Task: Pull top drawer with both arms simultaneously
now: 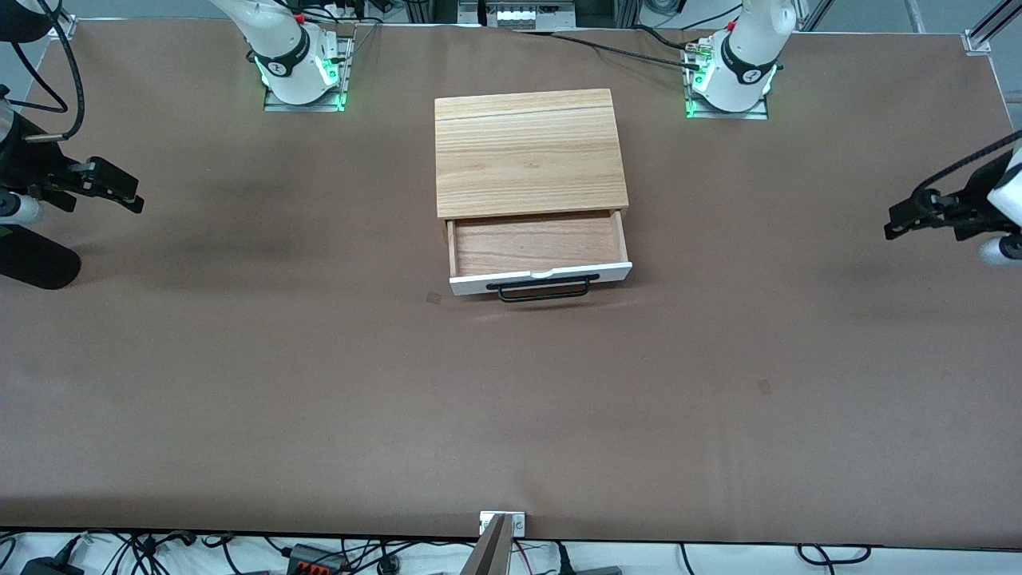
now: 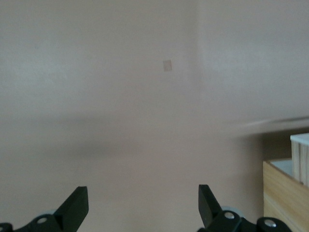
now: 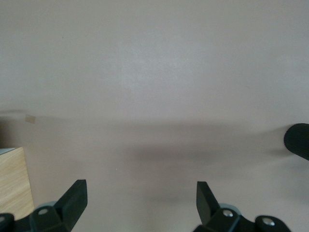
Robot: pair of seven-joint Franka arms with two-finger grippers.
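Even, bright light falls from above on the brown counter, without glare; soft, blurred shadows lie on it toward both arms' ends, well apart from the wooden box; a thin shadow sits under the top drawer; green lamps glow at the arm bases. Both wrist views are pale, washed out and soft; a smeared streak runs beside the box in the left wrist view.

Counter: matt brown covering, smooth, faintly creased near front edge. Box casing: light grained wood, satin. Top drawer: smooth white painted front, bare light wood inside; handle thin black metal bar. Fingers matt black plastic; same on right gripper.
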